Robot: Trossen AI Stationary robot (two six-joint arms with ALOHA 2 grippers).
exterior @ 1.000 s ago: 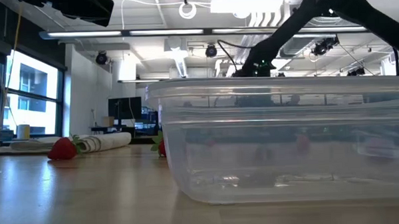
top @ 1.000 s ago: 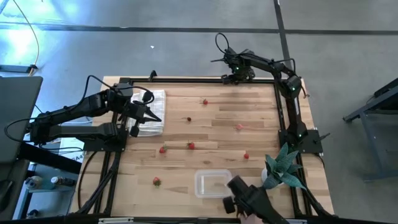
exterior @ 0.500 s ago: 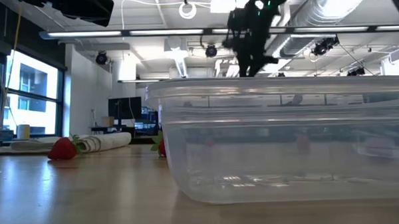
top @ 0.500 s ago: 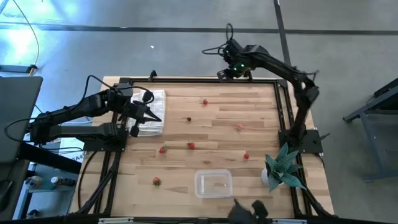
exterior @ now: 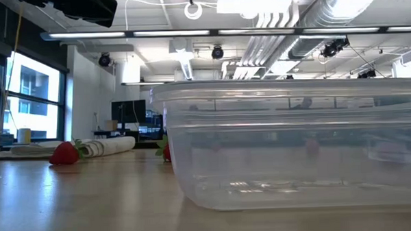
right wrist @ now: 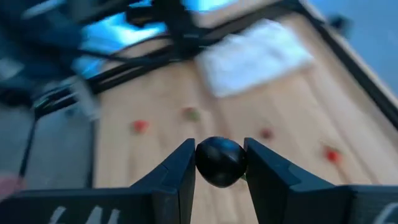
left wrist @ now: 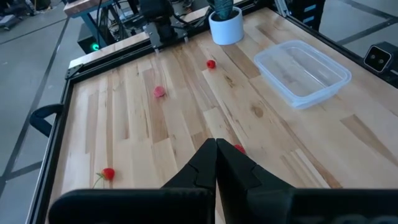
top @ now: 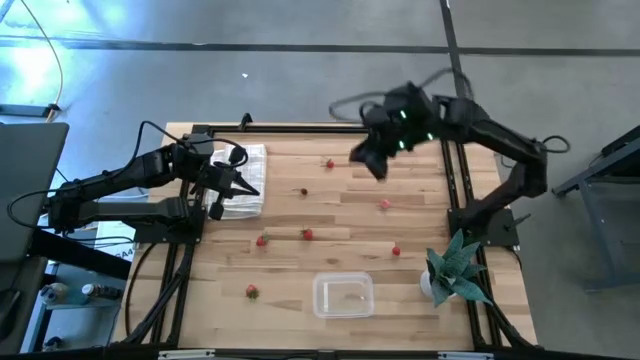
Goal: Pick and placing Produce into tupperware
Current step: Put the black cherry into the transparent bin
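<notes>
The clear tupperware [top: 343,295] sits near the table's near edge and fills the low view [exterior: 295,143]. Small red berries lie scattered on the wood: [top: 330,163], [top: 384,204], [top: 307,234], [top: 262,240], [top: 396,250], [top: 250,291], and a dark one [top: 304,191]. My right gripper [top: 365,162] hangs blurred above the table's far middle, shut on a dark round berry [right wrist: 219,162]. My left gripper [top: 245,188] waits shut [left wrist: 216,146] over the right edge of the white cloth [top: 238,180]. My right gripper pinches the dark round berry [right wrist: 219,163] between its two fingers, one on each side [right wrist: 183,168]. The berry is lifted clear of the table, high above the wood.
A teal spiky plant in a white pot [top: 452,270] stands at the table's near right corner, right of the tupperware. The white cloth lies at the far left. Black frame rails edge the table. In the low view a berry [exterior: 64,153] lies left of the tupperware.
My right gripper has risen from the table's far edge and swung toward the near side, out over the far middle of the table; it has left the low view upward. A dark shape at the near edge by the tupperware has gone from view.
</notes>
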